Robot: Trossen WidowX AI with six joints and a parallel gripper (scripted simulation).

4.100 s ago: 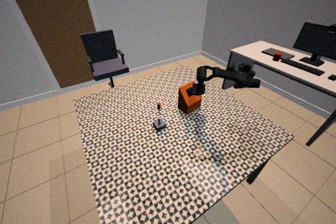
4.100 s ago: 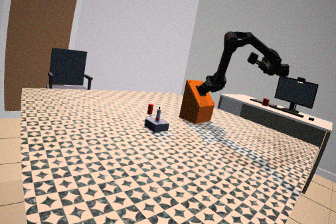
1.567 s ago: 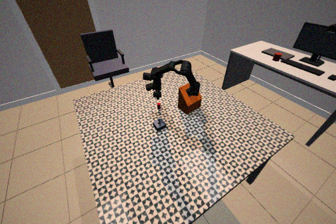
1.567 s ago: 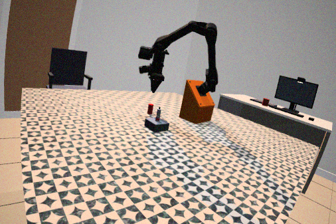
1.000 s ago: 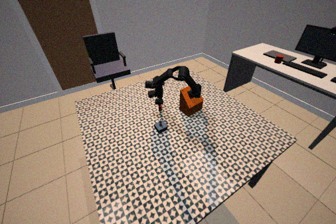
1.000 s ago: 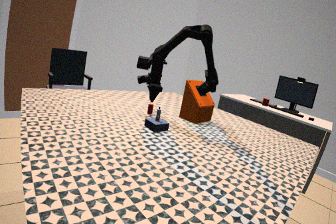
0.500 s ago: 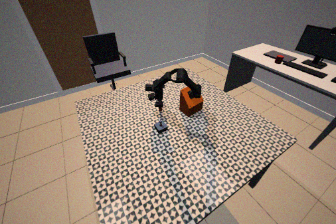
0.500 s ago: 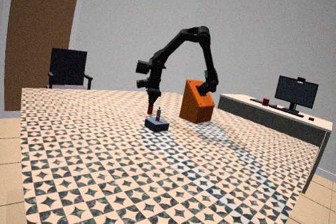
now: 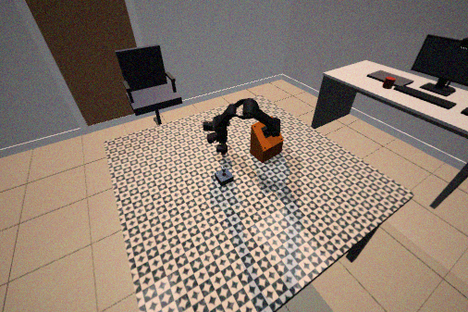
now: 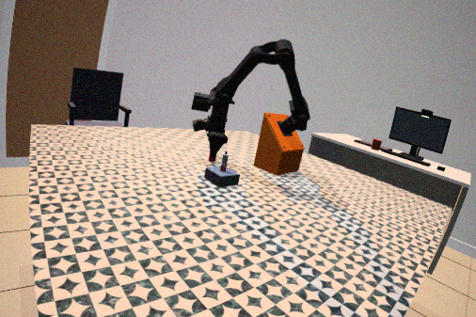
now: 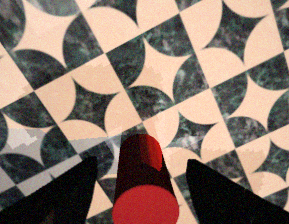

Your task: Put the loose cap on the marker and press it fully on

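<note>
So you're sitting right over the cap [image 11: 143, 187] at this point, and the gripper [image 11: 140, 192] is hanging with its jaws apart, one dark finger [image 11: 65, 192] on each side of the red cylinder and a visible gap on both sides. Nothing is being gripped yet. The cap is standing upright on the table [image 10: 141, 242], just beside the holder [image 10: 222, 176], and the marker [image 10: 225, 160] is sticking straight up out of that block with its tip bare.

For the grab itself, I'd say you're wanting to keep the cap centred between the fingers before you're closing. In the wrist view it's looking about centred already, so keeping it that way might be saving you from tipping it when one pad arrives first. It's loose and light-looking, so it's probably going over easily.

From the exterior view I can't tell how deep the fingertips are sitting along the cap. You're likely wanting to grip low enough for a firm hold, but leaving the open end free, wherever that's facing; I can't tell from here.

Also, the marker is very near, so watch that the fingers aren't clipping it while you're closing or lifting.
</note>
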